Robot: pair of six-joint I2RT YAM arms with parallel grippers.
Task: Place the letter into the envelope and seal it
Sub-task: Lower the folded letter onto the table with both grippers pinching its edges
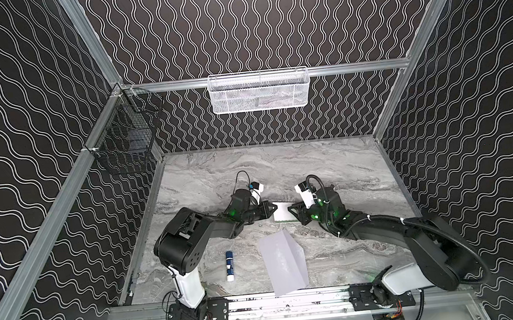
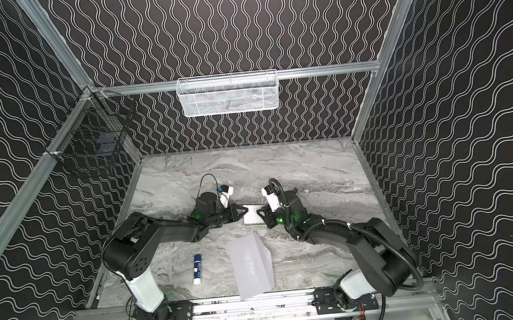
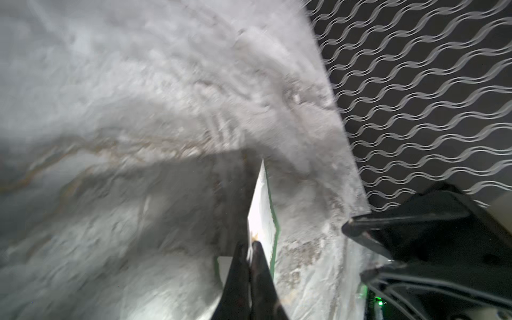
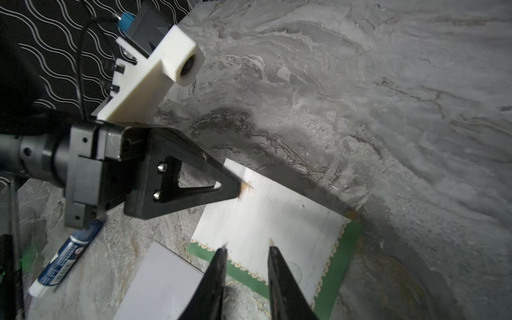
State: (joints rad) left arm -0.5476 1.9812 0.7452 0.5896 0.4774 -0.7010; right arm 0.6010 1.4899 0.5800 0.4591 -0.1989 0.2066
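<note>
Blue-white glue stick [image 1: 229,266] on marble tabletop [image 1: 205,178]; white mesh basket [image 1: 258,96], contents perhaps papers.

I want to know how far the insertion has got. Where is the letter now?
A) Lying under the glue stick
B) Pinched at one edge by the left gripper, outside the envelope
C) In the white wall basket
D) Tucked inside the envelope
B: the left gripper is shut on an edge of the letter, while the envelope lies apart, nearer the front rail.

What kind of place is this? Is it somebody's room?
Probably a robot lab booth, not a home: two arms bolted to a metal rail, with wavy-patterned walls boxing in a marble table.
</note>
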